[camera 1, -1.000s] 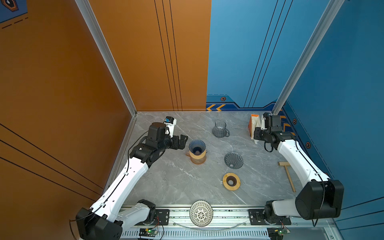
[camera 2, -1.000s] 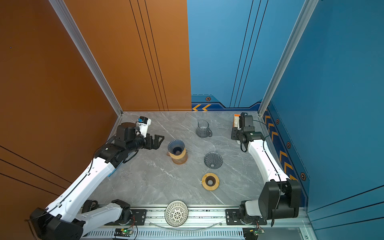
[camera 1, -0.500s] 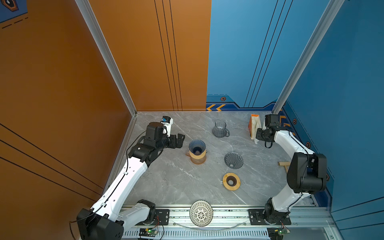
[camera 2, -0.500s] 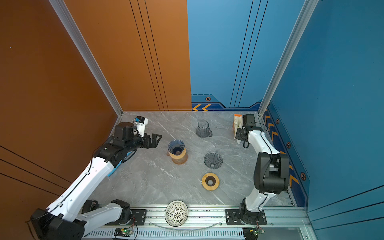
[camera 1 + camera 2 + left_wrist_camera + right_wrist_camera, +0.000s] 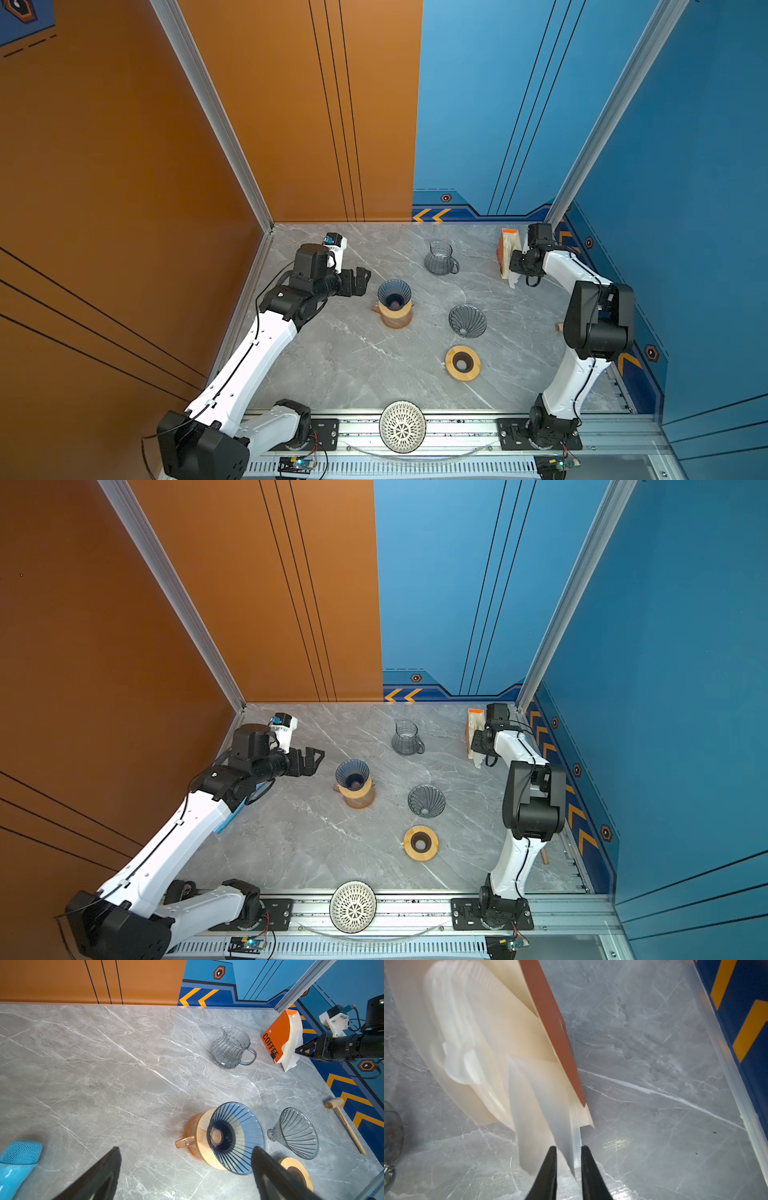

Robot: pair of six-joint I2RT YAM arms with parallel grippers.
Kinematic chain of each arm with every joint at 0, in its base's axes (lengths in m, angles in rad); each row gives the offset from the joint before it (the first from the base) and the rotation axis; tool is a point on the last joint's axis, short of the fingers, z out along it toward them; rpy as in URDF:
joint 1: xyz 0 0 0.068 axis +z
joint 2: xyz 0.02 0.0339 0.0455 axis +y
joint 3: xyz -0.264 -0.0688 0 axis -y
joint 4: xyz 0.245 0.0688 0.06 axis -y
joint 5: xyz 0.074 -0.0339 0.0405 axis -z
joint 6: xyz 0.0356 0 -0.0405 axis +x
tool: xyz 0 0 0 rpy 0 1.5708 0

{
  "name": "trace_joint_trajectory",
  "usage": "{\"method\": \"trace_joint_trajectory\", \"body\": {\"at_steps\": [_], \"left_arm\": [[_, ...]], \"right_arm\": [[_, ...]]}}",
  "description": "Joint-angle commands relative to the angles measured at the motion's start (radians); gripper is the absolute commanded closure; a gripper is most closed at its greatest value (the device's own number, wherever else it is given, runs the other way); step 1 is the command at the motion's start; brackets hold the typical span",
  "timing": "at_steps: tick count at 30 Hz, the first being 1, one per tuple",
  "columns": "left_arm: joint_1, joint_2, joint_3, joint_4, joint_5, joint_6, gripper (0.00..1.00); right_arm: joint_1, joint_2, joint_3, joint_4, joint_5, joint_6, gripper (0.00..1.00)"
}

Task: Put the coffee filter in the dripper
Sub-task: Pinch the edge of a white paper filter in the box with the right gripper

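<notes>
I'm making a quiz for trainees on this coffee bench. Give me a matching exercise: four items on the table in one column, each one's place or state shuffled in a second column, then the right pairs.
Column one
1. blue dripper
2. glass jug
3. wooden ring
4. filter pack

Column two
A. lies flat on the table, nearest the front of the four
B. stands on edge at the back right
C. sits on a wood-collared amber cup
D. stands upright near the back, mid-table

Pairs: 1-C, 2-D, 3-A, 4-B

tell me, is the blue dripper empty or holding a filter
Empty: blue dripper shows only bare ribs and its wooden stand beneath.
</notes>
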Motion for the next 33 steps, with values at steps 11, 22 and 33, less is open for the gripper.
{"method": "trace_joint_trajectory", "body": {"at_steps": [11,22,33], "left_arm": [[0.009,-0.004,-0.006,-0.007,0.013,-0.014,0.02],[0.009,0.015,0.001,-0.006,0.021,-0.015,0.02],[0.009,0.02,-0.003,-0.006,0.026,-0.015,0.02]], "right_arm": [[-0.006,0.032,0.037,0.025,0.002,0.011,1.0],[-0.006,-0.036,0.025,0.022,0.016,0.009,1.0],[-0.005,-0.01,0.002,0.02,0.022,0.019,0.94]]}}
